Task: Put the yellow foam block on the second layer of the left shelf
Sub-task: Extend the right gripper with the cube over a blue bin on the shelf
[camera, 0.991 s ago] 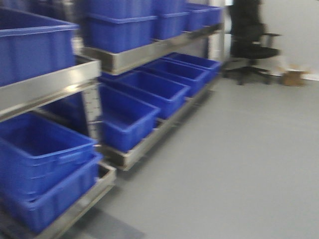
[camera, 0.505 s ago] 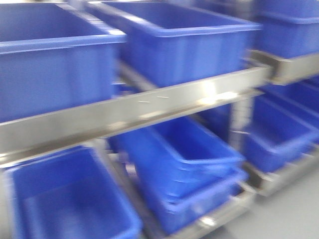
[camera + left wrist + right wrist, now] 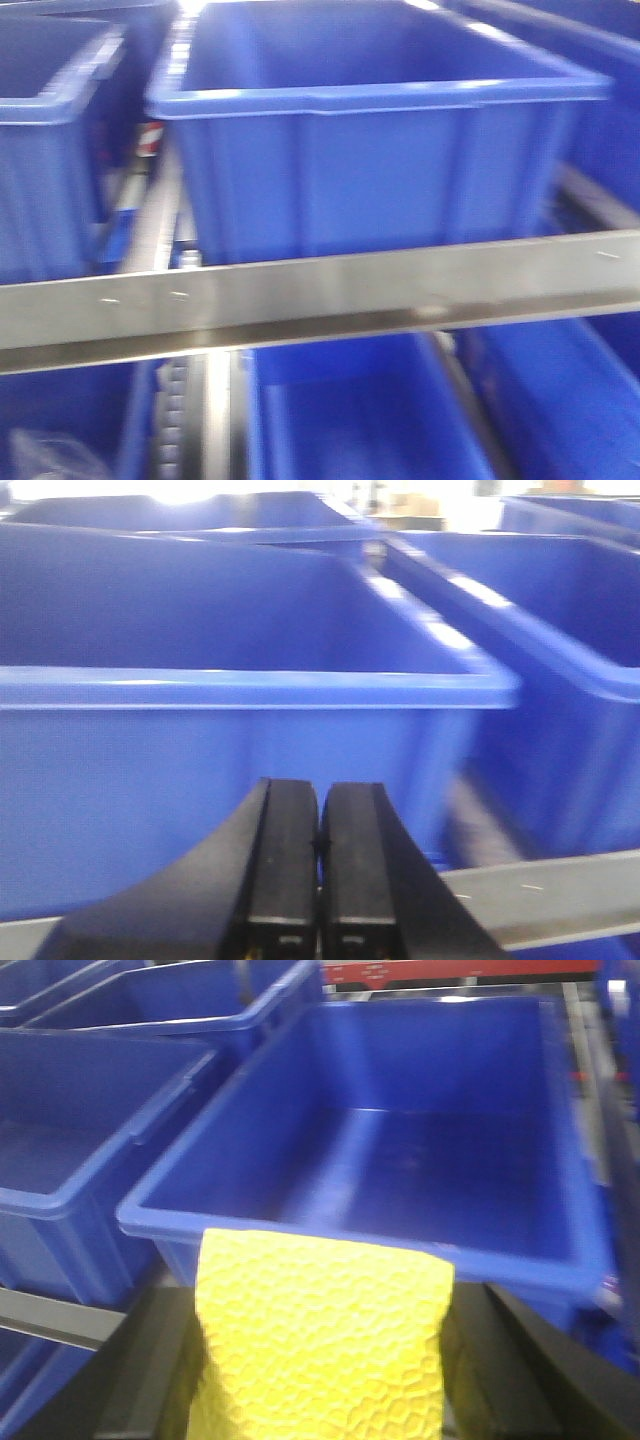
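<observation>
our right end effector (image 3: pixel 325 1380) pinches the yellow foam block (image 3: pixel 320 1310); the left end effector (image 3: pixel 318 855) is pressed together. the block may catch the near rim of the blue bin (image 3: pixel 520 1260) and slip out.

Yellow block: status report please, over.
Left gripper shut, empty. Right gripper shut on block. Block hangs before open blue bin; nothing blocking seen.

left gripper (image 3: pixel 318 845): jaws pressed flat together, nothing between them; tips point straight ahead, just in front of the steel shelf rail (image 3: pixel 545 900).
right gripper (image 3: pixel 320 1360): dark fingers (image 3: pixel 525 1370) spread wide, clamped on both sides of the yellow foam block (image 3: pixel 320 1330); in front of the rail.
</observation>
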Motion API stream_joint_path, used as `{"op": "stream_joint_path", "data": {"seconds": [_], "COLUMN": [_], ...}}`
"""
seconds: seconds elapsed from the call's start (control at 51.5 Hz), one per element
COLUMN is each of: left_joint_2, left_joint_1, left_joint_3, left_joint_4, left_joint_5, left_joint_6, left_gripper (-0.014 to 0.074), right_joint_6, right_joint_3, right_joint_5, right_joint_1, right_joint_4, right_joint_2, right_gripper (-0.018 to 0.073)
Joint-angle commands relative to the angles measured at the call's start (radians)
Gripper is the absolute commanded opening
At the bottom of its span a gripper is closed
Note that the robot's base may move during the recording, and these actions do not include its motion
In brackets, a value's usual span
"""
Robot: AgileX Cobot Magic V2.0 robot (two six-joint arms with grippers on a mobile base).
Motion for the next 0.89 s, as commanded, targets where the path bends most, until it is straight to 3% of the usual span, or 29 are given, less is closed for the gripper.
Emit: {"op": "stream_joint_path", "data": {"seconds": [0.0, 0.875], "left_joint_2": [0.004, 0.004], "left_joint_1": [-0.007, -0.007], "left_joint_3": [0.024, 0.024], "left_joint_4": [-0.004, -0.004], "left_joint_5": [-0.08, -0.08], "left_joint_6": [-0.002, -0.002], "left_gripper": [0.0135, 0.0135], "right_joint_6": [-0.005, -0.005], "right_joint_3": [-0.026, -0.026], "right_joint_5": [-0.085, -0.085], "right_joint_1": [-0.002, -0.002], "right_joint_4": [-0.018, -0.018], "right_joint_2": [0.004, 0.004], "right_gripper": [0.0267, 0.0267]}}
